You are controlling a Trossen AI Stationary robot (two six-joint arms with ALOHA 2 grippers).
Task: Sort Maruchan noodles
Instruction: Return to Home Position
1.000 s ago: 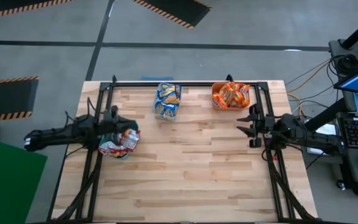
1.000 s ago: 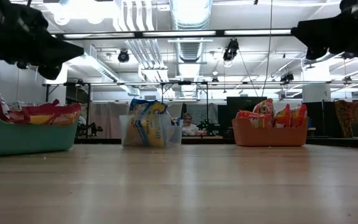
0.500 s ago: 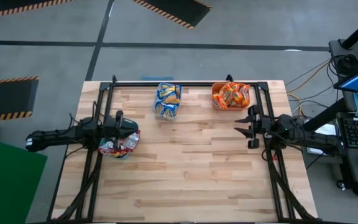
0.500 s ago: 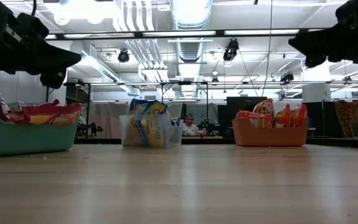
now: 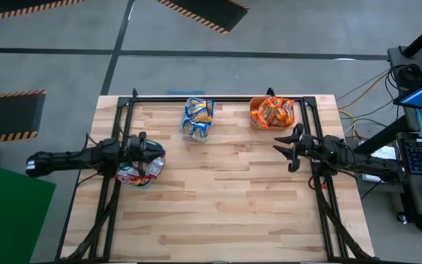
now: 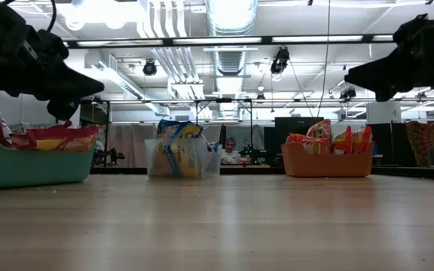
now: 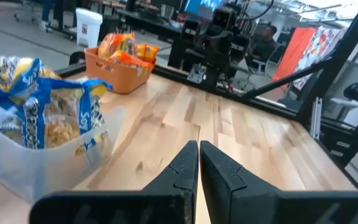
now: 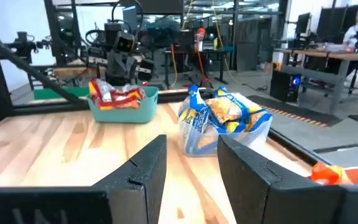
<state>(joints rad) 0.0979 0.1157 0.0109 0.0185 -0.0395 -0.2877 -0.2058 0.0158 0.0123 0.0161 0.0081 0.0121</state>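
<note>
Wooden bench [image 5: 218, 205] fills the lower centre of the high view. Left arm [image 5: 64, 159] enters from the left edge at mid-height and right arm [image 5: 361, 161] from the right edge. Both lie roughly level above the bench.

There are three bins, well apart:
- teal bin [image 6: 21, 167] at the bench's left side
- clear bin [image 6: 211, 167] at top centre
- orange bin [image 6: 326, 167] at top right

Every Maruchan noodle pack in view sits in a bin, many on edge and poking above the rims:
- red-and-white packets [image 5: 134, 174] in the teal bin
- blue-and-yellow packets [image 5: 198, 116] in the clear bin
- orange-red packets [image 5: 273, 111] in the orange bin

Left gripper [image 7: 199, 144] hangs over the teal bin; the low view shows it above the packets, not touching. Its fingers are pressed nearly together with only a sliver of gap and nothing between them.

Right gripper [image 8: 191, 140] sits in mid-air just below the orange bin in the high view, clear of it. Its fingers are partly open and empty.

A person [image 6: 228, 150] sits in the background, beside the clear bin in the low view.
</note>
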